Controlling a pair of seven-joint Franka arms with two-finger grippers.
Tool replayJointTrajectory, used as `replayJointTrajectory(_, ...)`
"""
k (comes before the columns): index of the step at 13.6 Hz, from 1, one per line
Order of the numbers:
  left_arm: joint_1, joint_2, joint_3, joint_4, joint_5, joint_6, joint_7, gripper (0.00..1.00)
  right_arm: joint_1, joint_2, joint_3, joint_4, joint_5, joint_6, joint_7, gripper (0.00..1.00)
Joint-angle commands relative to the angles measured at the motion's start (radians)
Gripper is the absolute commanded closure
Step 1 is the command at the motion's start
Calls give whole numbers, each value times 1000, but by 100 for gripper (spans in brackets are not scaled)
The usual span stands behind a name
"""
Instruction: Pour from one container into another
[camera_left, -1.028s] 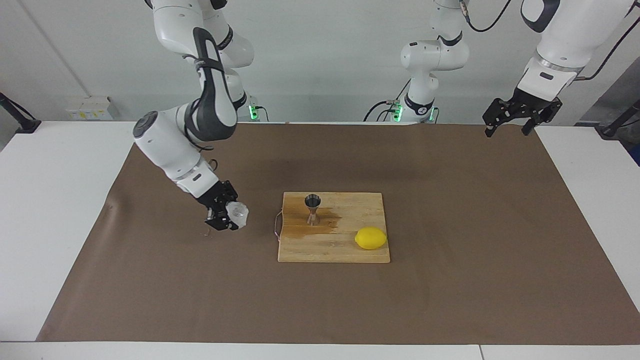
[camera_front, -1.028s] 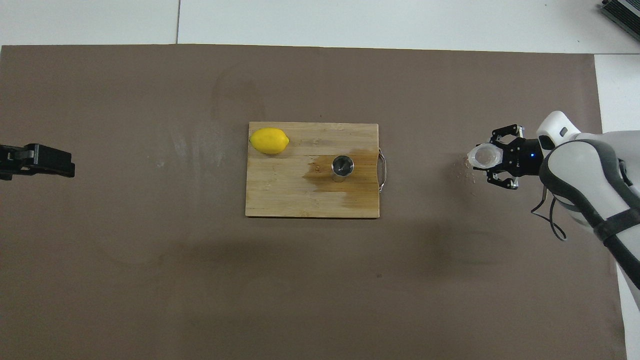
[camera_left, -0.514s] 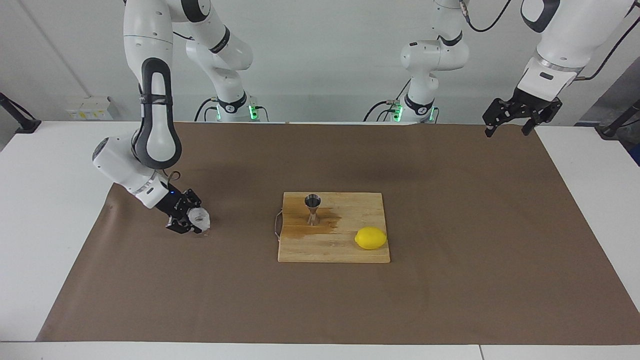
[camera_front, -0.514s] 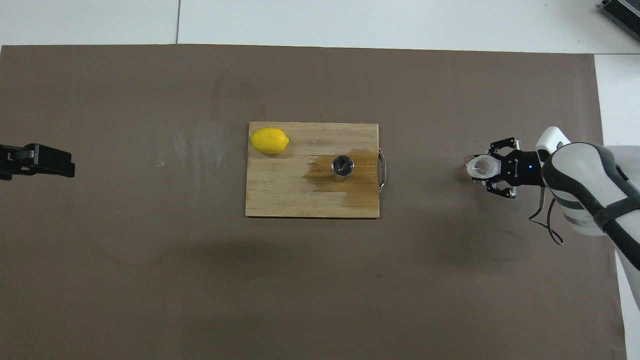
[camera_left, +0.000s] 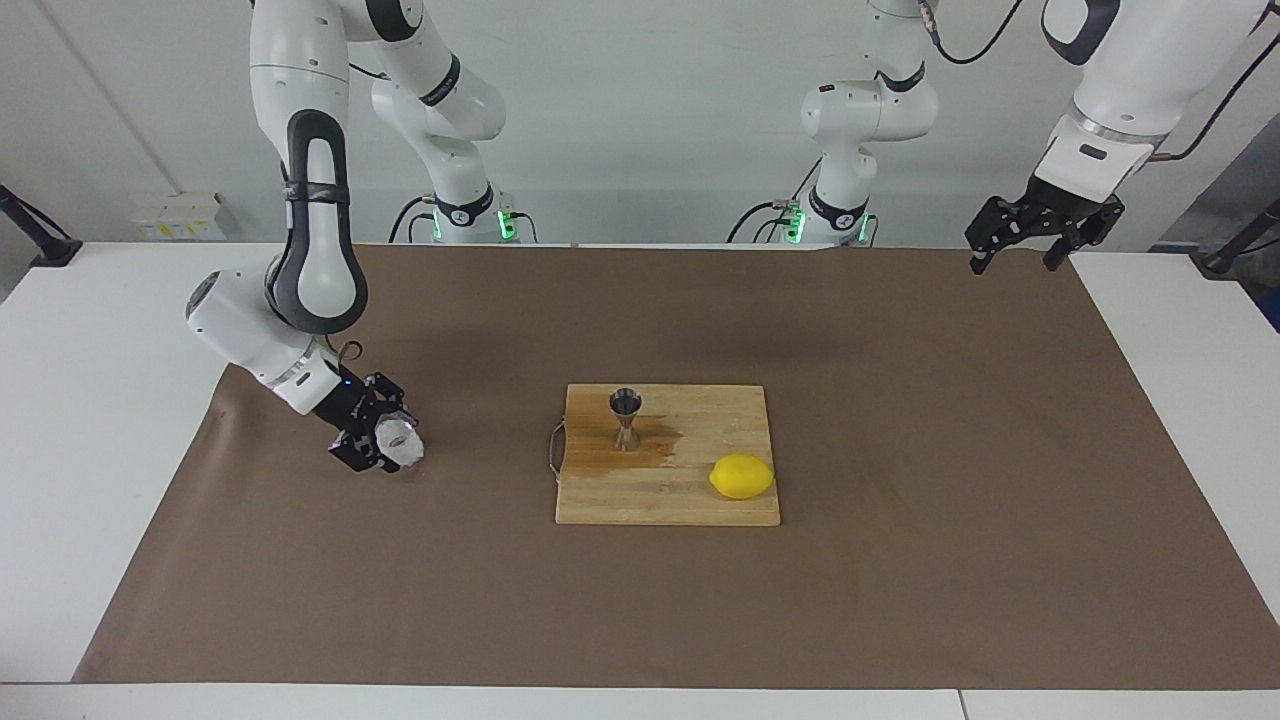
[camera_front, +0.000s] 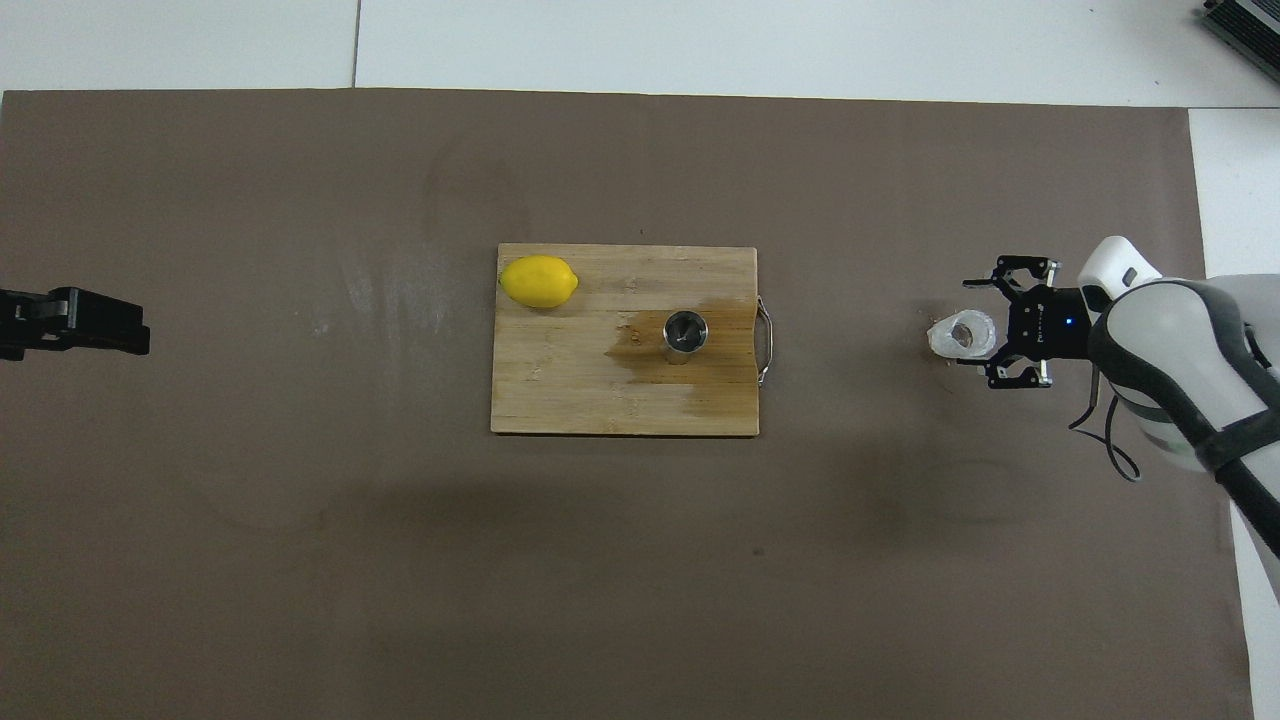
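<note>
Now cup (camera_front: 961, 335) upright on mat, right pincer (camera_front: 982, 326) spread around it.

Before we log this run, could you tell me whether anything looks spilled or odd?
Yes: a dark wet stain spreads over the cutting board around the steel jigger, so some liquid probably missed it. The lemon lies dry.

One camera looks from high across the table toward both robots; the other looks steeply down from above their end. Both views share the wooden board (camera_left: 668, 456) (camera_front: 624, 340), half a turn apart.
</note>
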Motion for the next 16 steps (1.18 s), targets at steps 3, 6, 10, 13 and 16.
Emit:
replayJointTrajectory(3,4,-25,3,-28,-11,-2,7,0,-1,-109,4,-8,-274,-131,548,0)
replayJointTrajectory(6,4,-25,3,-28,-11,-4,7,0,28,-112,4,-8,-359,-137,875,0)
replayJointTrajectory(10,4,-25,3,-28,-11,-4,7,0,115,-113,4,-1,-610,-194,1520,0)
replayJointTrajectory(13,4,-25,3,-28,-11,-4,7,0,125,-130,10,53,-652,-329,1835,0)
replayJointTrajectory(16,4,-25,3,-28,-11,-2,7,0,126,-178,7,128,-655,-459,2003,0)
